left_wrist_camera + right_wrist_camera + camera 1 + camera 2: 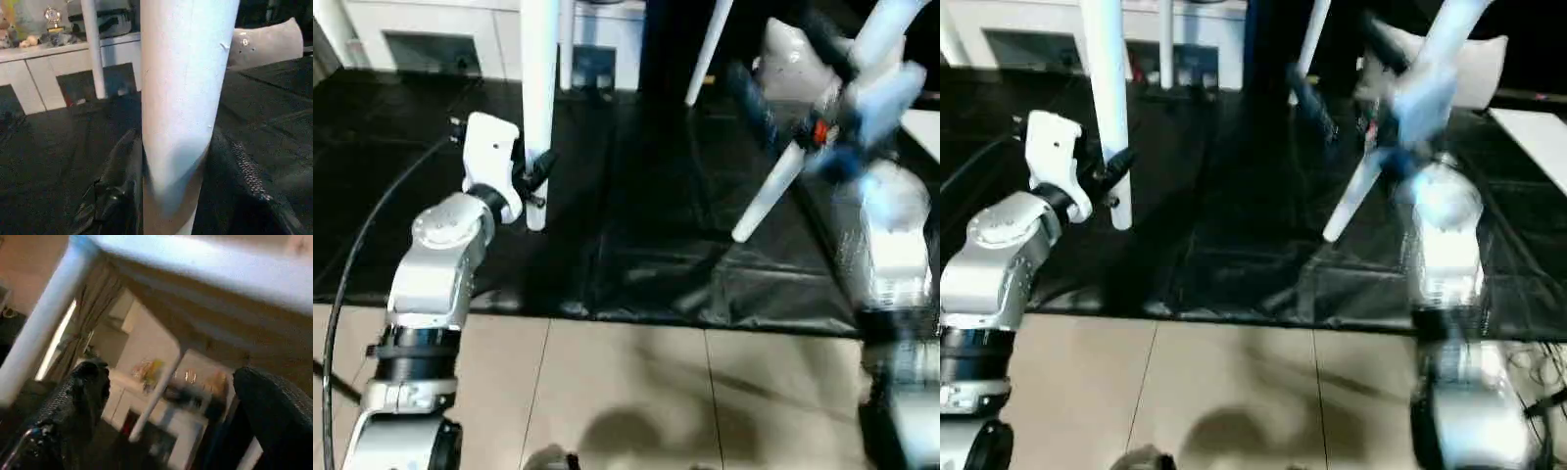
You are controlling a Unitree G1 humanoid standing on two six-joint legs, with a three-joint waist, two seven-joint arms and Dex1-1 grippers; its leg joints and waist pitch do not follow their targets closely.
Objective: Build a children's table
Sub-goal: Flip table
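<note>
Left pincer [536,176] clamps a smooth white tubular leg [538,98]; right pincer [171,421] gapes, textured pads apart.

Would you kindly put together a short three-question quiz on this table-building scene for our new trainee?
1. True or false: the left gripper is closed on an upright white leg.
2. The leg near the right arm is: A) upright B) slanted C) flat on the floor.
3. What colour is the mat under the legs?

Key
1. True: the fingers sit on both sides of the leg.
2. B.
3. Black.
</note>
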